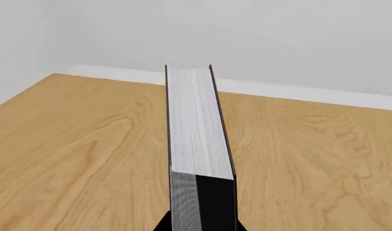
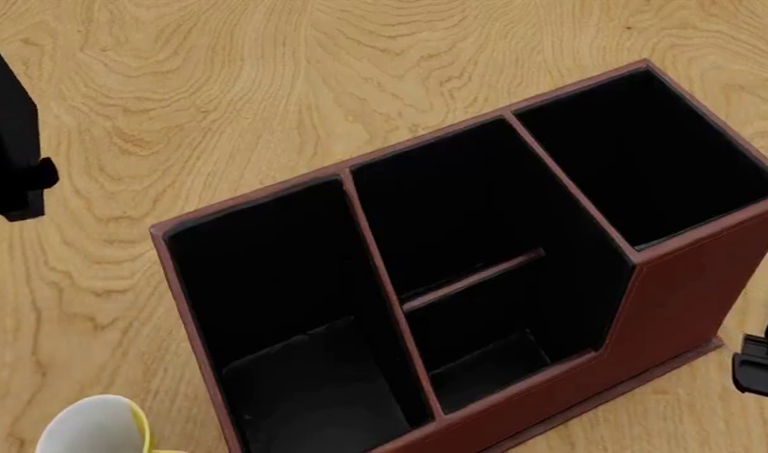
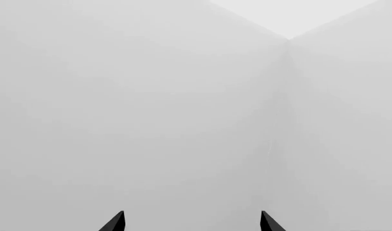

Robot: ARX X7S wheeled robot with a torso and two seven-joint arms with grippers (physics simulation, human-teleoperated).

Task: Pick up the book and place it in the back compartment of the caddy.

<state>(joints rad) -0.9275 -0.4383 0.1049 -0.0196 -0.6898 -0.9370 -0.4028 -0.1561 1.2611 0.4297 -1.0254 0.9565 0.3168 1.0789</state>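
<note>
- Left claw (image 1: 199,226): pinching the book (image 1: 199,125) at its near end. Only the dark base of the claw shows in the left wrist view, so the fingertips themselves can't be seen.
- Book's long axis runs straight out from the claw, white page edges up, black covers on both sides. It's held clear above the wooden counter (image 1: 74,159).
- In the head view the left arm (image 2: 9,142) sits at the left edge, well apart from the caddy (image 2: 686,293). The book can't be picked out there.
- Back compartment (image 2: 485,354) is the middle cell on the far side of the thin low divider (image 2: 473,280).
- Key relation, my read: target lies to the right of the left claw. The cell's slot runs roughly parallel to the divider, so the book must swing end-down and align with it.
- Left arm is already loaded.
- Mug (image 2: 97,425) stands just beside the caddy's near-left corner, a snag risk on the way in.
- Right claw (image 3: 191,221): spread, holding nothing, aimed at a blank wall, parked by the caddy's right side.
</note>
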